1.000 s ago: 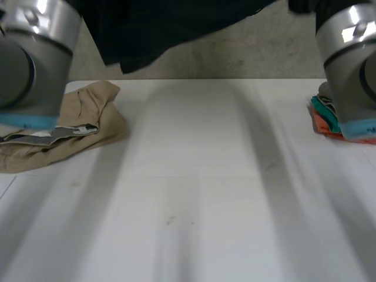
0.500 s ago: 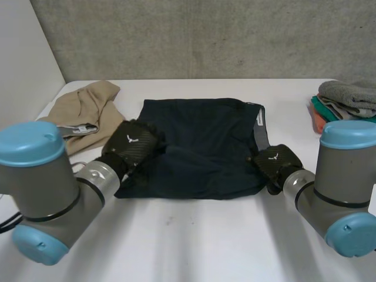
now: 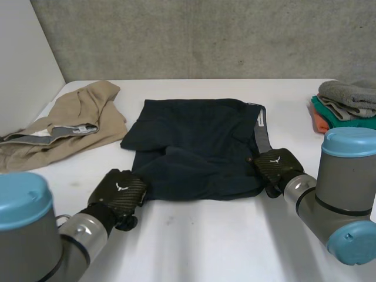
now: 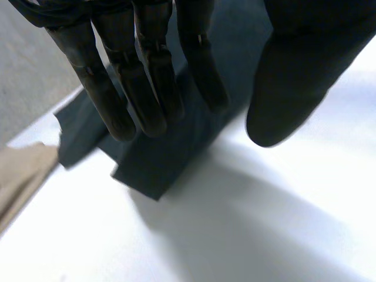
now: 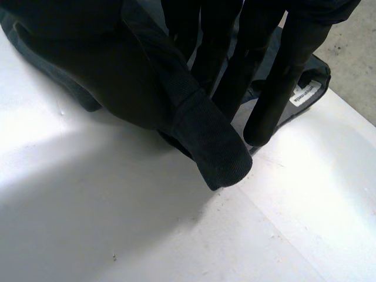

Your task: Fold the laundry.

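Observation:
Dark navy shorts (image 3: pixel 197 147) lie spread flat in the middle of the white table (image 3: pixel 205 241), their grey waistband toward my right. My left hand (image 3: pixel 120 189) hovers at the shorts' near left corner. In the left wrist view its fingers (image 4: pixel 147 88) are straight and apart from the thumb, above that corner (image 4: pixel 153 167), with nothing between them. My right hand (image 3: pixel 275 166) rests at the near right corner by the waistband. In the right wrist view its thumb (image 5: pixel 194 117) lies against straight fingers, pinching the dark cloth's edge near the white label (image 5: pixel 305 89).
A crumpled tan garment (image 3: pixel 70 126) lies at the table's far left, also seen beside my left hand's fingers (image 4: pixel 20 176). A stack of folded cloths (image 3: pixel 346 106), grey over green and orange, sits at the far right edge. A grey wall stands behind the table.
The shorts, held up high a second ago, now lie on the table. My left hand has let go, drawn back off the cloth to its near left corner and opened.

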You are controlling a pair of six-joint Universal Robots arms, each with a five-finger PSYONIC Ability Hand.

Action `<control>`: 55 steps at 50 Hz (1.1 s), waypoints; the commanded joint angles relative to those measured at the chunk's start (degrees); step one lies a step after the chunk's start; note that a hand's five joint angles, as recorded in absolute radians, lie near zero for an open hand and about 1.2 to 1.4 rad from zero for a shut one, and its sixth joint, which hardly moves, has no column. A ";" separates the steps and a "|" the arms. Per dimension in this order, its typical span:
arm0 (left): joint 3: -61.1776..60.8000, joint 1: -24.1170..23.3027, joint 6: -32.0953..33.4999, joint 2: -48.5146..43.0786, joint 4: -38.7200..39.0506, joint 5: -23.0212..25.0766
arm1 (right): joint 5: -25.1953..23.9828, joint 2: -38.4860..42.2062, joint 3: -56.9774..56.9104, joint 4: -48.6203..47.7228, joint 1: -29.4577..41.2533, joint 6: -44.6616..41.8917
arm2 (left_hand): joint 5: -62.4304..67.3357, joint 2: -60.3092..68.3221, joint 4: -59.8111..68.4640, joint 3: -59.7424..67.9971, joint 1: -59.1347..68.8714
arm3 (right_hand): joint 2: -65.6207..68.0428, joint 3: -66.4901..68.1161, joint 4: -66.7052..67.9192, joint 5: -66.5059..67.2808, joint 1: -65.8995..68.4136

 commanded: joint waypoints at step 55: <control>22.82 2.64 6.41 -11.49 -0.01 0.25 | -4.27 -14.73 -4.34 21.80 -4.98 -1.80 | 30.70 30.97 30.74 30.72 31.63 | -42.46 -43.87 -44.08 -43.10 -39.38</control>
